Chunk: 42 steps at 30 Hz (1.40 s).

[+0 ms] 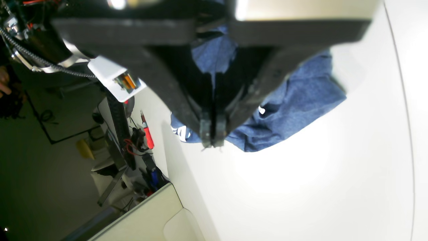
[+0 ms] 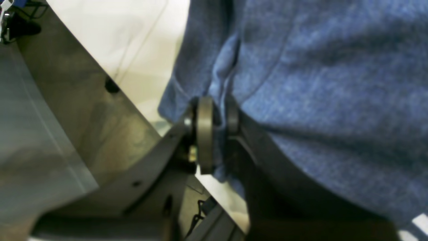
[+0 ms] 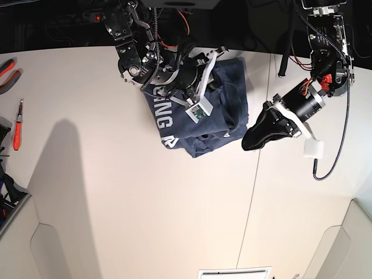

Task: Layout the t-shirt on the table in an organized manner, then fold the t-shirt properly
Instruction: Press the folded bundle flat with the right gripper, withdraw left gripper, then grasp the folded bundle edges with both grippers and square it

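Note:
The navy t-shirt (image 3: 232,110) lies bunched at the far middle of the white table (image 3: 145,203), with white lettering (image 3: 163,122) showing on its left side. My right gripper (image 3: 218,58) reaches over the shirt's far part. In the right wrist view it (image 2: 217,113) is shut on a fold of the blue fabric (image 2: 317,83). My left gripper (image 3: 247,142) sits just right of the shirt's near corner. In the left wrist view it (image 1: 213,142) is shut and holds nothing, with the shirt (image 1: 301,100) behind it.
A thin dark seam (image 3: 253,192) crosses the table right of the shirt. Red-handled pliers (image 3: 6,70) and a red screwdriver (image 3: 17,131) lie at the left edge. A white sheet (image 3: 235,272) lies at the near edge.

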Tool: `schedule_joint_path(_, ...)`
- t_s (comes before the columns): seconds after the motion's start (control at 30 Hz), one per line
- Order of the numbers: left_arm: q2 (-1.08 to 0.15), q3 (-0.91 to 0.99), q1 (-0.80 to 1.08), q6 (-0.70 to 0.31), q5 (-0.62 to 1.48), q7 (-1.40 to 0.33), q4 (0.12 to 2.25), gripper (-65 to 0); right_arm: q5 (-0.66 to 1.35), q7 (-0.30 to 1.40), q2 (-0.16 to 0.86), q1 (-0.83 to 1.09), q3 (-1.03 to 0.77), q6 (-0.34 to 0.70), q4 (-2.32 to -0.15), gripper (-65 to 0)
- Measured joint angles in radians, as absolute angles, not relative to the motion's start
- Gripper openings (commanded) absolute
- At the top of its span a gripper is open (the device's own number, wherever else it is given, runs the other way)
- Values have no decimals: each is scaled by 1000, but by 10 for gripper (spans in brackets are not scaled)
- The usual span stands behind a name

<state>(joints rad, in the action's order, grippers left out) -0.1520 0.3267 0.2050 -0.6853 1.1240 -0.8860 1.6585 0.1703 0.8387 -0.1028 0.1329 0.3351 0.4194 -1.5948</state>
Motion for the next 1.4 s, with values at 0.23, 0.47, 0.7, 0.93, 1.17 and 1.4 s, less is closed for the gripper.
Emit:
schedule_joint_path(0.23, -156, 237, 205, -685, 1048, -890, 1654, -650, 176, 838, -103, 122, 365, 419, -1595, -650)
schedule_joint_path(0.47, -163, 100, 160, -685, 962, -897, 1588, -650, 176, 838, -103, 121, 365, 419, -1595, -650)
schedule_joint_path(0.7, -163, 87, 77, -686, 849, -844, 1343, -650, 176, 838, -102, 121, 365, 419, -1595, -650)
schedule_joint_path(0.93, -163, 87, 16, -698, 820, -789, 1184, -650, 210, 838, -103, 116, 365, 419, -1595, -650)
schedule_joint_path(1.17, -163, 87, 16, -699, 836, -786, 1185, -650, 211, 887, -100, 117, 365, 426, -1738, -534)
schedule_joint_path(1.4, -164, 91, 5, -688, 829, -765, 1185, -650, 234, 853, -101, 121, 346, 431, -1837, -531)
